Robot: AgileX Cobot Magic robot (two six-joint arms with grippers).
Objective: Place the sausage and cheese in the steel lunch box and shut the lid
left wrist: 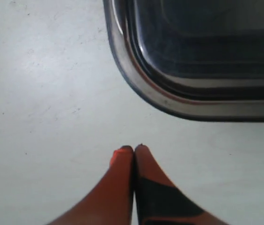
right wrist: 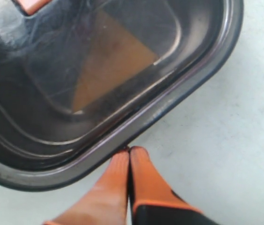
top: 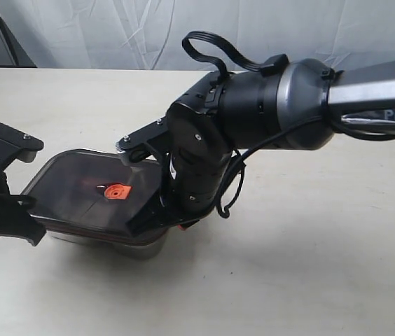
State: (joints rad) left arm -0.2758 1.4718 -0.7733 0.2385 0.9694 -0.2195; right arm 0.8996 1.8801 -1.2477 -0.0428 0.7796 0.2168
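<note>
Where the right claw [right wrist: 129, 151] is shown by its own wrist camera, its 2 orange fingers [right wrist: 115, 187] are pressed together with nothing pinched between them. Their tips are set right at the outer rim of the dark translucent lid [right wrist: 202, 70]. Just beyond those tips, under the lid, the cheese [right wrist: 113, 61] is seen as a brownish-orange triangle lying inside the steel lunch box [top: 145, 246]. The box is covered by the lid, whose orange centre valve [top: 115, 191] is turned upward and lies farther from the right claw than the cheese does. The left claw [left wrist: 134, 149] is likewise pressed together and empty. Its tips are held over bare bench [left wrist: 38, 93], and 1 rounded corner of the lidded box is found near them, ahead and to one side, but apart. The sausage cannot be made out through the dark lid.
</note>
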